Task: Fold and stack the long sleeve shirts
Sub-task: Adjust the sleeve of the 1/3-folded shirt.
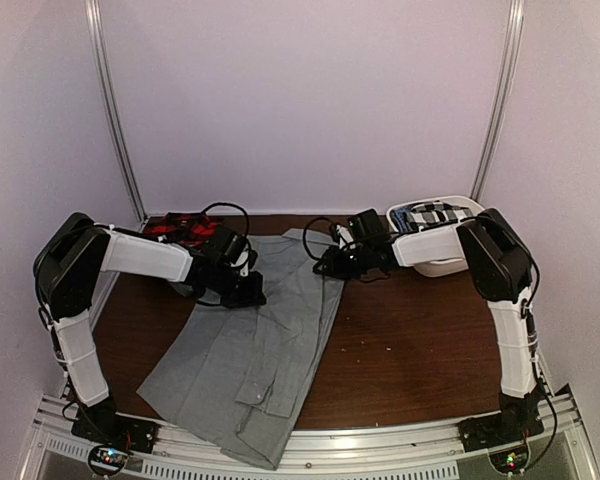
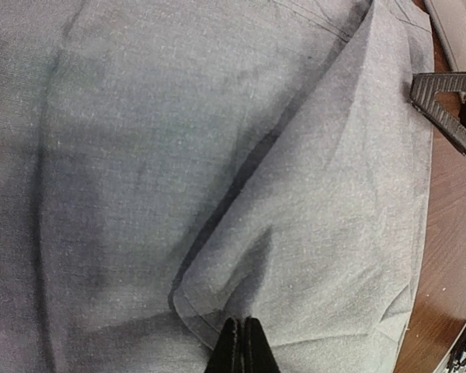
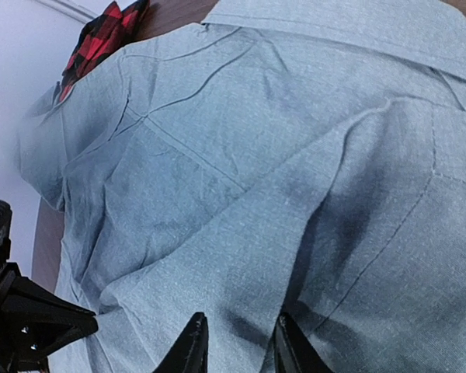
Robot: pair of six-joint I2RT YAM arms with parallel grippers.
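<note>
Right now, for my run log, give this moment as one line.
grey shirt: spread out | left gripper: shut on its folded edge | right gripper: open over it | plaid shirt: bunched, far left

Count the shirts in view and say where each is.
2. The grey shirt lies spread out in the middle; the plaid shirt is bunched at the far left corner. The patterned cloth in the white bin, far right, may be another.
</note>
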